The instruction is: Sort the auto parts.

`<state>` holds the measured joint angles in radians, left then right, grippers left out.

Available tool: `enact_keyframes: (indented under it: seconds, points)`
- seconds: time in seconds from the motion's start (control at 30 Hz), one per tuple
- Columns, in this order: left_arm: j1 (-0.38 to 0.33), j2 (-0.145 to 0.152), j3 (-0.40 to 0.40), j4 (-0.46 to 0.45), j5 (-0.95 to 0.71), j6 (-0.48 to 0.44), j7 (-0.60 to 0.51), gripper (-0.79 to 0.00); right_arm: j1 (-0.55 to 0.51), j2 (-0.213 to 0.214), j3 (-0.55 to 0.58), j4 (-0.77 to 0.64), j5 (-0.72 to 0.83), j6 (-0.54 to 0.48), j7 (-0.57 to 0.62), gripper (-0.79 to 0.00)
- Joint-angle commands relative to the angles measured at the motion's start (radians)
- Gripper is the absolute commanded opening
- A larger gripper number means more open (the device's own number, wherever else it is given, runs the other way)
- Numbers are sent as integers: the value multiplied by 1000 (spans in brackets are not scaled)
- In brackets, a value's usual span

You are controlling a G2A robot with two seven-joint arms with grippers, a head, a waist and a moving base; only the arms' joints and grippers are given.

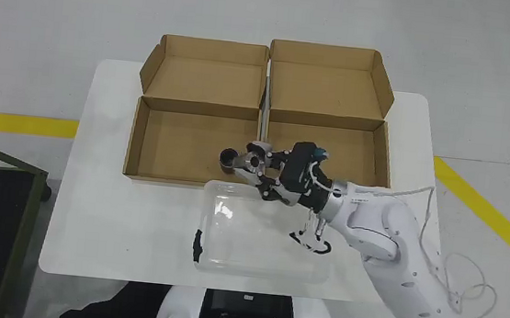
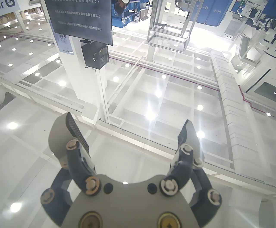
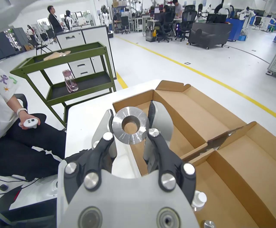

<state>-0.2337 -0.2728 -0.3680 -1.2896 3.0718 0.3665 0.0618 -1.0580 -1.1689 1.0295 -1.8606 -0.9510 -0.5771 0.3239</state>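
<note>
The right gripper [image 3: 131, 115] is closed on a metal disc [image 3: 130, 127], one finger bearing on each side of the rim. The disc is bright machined steel, round, with a large central bore and faint radial marks on its face. That face and the bore are turned toward the wrist camera, so the bore axis appears to run roughly along the gripper's own line, not across it. In the top view the disc hangs above the left box [image 1: 175, 142], over the floor just inside the front wall and close to the partition shared with the right box [image 1: 348, 150]. Both cardboard boxes stand open, side by side on the table [image 1: 107, 209], flaps folded back. The coming move turns on this relation: the box floor lies directly below the held part, so a descent and release should suffice, with little sideways travel needed. The clear tray [image 1: 246, 255] sits nearer the robot, with no parts remaining in it. The left gripper [image 2: 129, 133] has its jaws spread wide with nothing between them, points at the ceiling, and is well away from the work.
</note>
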Motion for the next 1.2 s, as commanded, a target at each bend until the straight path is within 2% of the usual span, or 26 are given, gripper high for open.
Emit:
enact_keyframes:
  seconds: [0.0,0.57,1.17]
  points:
    - [0,0,0,0,0,0,0,0,20,-7,-38,33,-37,16,7,-785]
    - [0,0,0,0,0,0,0,0,199,-85,-263,225,-179,121,-6,-785]
    - [0,0,0,0,0,0,0,0,398,-221,-476,466,-214,211,11,-785]
